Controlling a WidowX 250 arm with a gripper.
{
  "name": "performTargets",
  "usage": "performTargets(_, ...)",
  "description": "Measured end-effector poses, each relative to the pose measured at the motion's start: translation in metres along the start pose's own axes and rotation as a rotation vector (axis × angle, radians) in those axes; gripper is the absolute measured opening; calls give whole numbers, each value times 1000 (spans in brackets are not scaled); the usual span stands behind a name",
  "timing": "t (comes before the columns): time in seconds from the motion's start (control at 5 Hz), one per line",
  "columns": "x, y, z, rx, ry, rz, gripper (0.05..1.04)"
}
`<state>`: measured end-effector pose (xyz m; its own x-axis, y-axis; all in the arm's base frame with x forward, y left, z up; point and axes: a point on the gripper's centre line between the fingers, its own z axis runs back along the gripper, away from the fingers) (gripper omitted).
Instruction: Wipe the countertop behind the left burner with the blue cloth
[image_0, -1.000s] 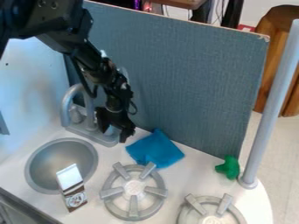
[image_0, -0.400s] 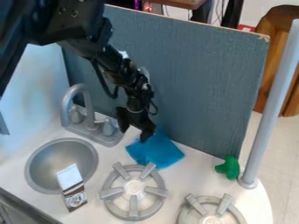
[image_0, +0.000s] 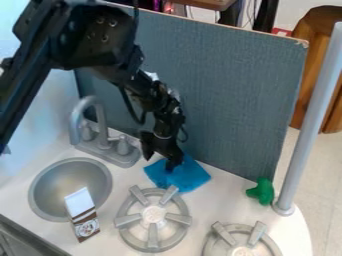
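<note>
In the camera view, the gripper (image_0: 161, 155) has moved away from the faucet (image_0: 101, 120) since the earlier frames, going toward the right and down the picture, and it now hangs at the blue cloth (image_0: 192, 176). The arm (image_0: 100, 37) has swung along with it, and the faucet's right knob (image_0: 123, 146), hidden behind the gripper at first, is now in plain sight. The cloth lies where it lay, as do the carton (image_0: 83, 217) and the green toy (image_0: 262, 191). The jaws stand well open, one finger on the faucet side and the other over the cloth's upper left part. They have hold of nothing; whether the finger over the cloth touches it, I cannot tell. The cloth is spread on the counter (image_0: 120, 180), between the grey-blue panel (image_0: 234, 90) and the left burner (image_0: 153, 215), near its upper right edge. The round grey sink (image_0: 57, 182) is set in the counter in front of the faucet. The carton, white on top and brown and white below, is at the sink's near right rim, its top overlapping the bowl in the picture. The right burner (image_0: 221, 231) is at the bottom edge, and the green toy sits just beside the foot of the grey pole (image_0: 310, 120).
</note>
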<state>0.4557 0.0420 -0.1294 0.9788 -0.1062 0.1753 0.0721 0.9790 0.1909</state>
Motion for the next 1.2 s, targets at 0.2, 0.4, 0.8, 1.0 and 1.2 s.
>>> performTargets(0.2, -1, 0, -8, 5, 18, 6, 1009)
performTargets(0.4, -1, -6, -14, 9, 34, -7, 1009)
performTargets(0.8, 7, -32, -13, -20, 26, -38, 1009)
performTargets(1.0, 8, -45, -10, -39, 26, -53, 1009)
performTargets(1.2, 8, -62, -8, -64, 24, -87, 1009)
